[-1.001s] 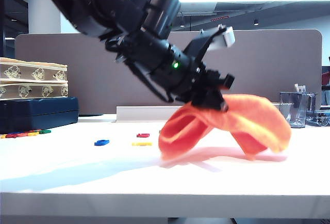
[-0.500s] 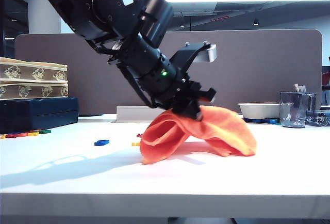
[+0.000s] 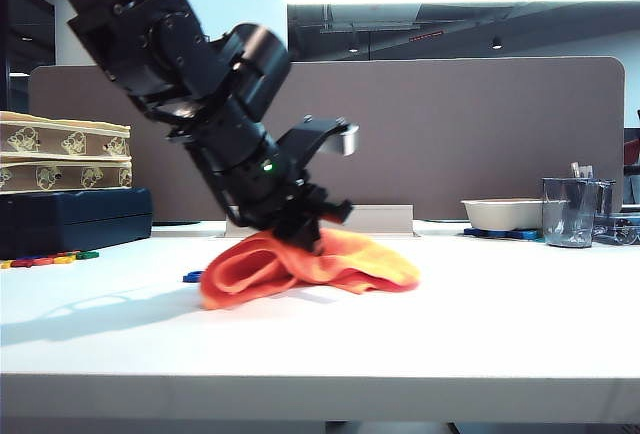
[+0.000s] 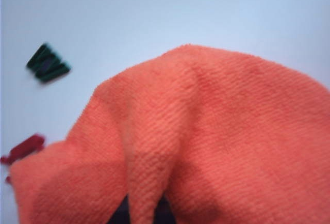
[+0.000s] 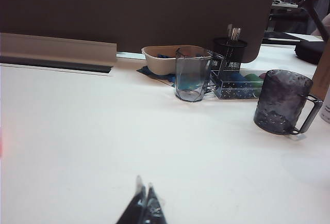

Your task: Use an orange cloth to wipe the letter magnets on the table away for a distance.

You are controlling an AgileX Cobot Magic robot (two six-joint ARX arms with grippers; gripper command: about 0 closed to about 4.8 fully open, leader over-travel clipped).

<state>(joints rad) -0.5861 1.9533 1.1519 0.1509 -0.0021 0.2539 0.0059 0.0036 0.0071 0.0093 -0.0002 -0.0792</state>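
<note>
- The left gripper [image 3: 312, 237], black and angled steeply downward, is clamped on the top ridge of the large, soft orange microfibre cloth [image 3: 305, 266], pinching a fold of it between closed jaws (in the left wrist view only a dark sliver of the fingers shows under the fabric).
- From that pinch the orange cloth [image 4: 206, 141] falls away on both sides of the gripper and lies rumpled on the smooth white table [image 3: 480, 324]: a thicker, deeper orange lobe on the exterior view's left, a flatter, paler flap on its right. Its weave shows as fine ribbed rows in the left wrist view.
- Just beside the cloth's left lobe, a tiny flat blue plastic letter magnet [image 3: 192, 276] peeks out at its edge, touching or nearly touching; which one I cannot tell.
- In the left wrist view a small red letter magnet [image 4: 23, 149] sits right against the cloth's hem, and a dark green letter magnet [image 4: 48, 65], blurred, lies apart from it on bare table.
- Further out from the left gripper, at the far left table edge, a row of mixed-colour letter magnets [image 3: 45, 258] lies in front of a dark blue case [image 3: 75, 219].
- The right gripper [image 5: 143, 208] is well apart from the cloth, raised over bare table with its thin fingertips pressed together, holding nothing; beyond it stand a clear faceted glass cup [image 5: 191, 74] and a smoky grey glass mug [image 5: 282, 101].
</note>
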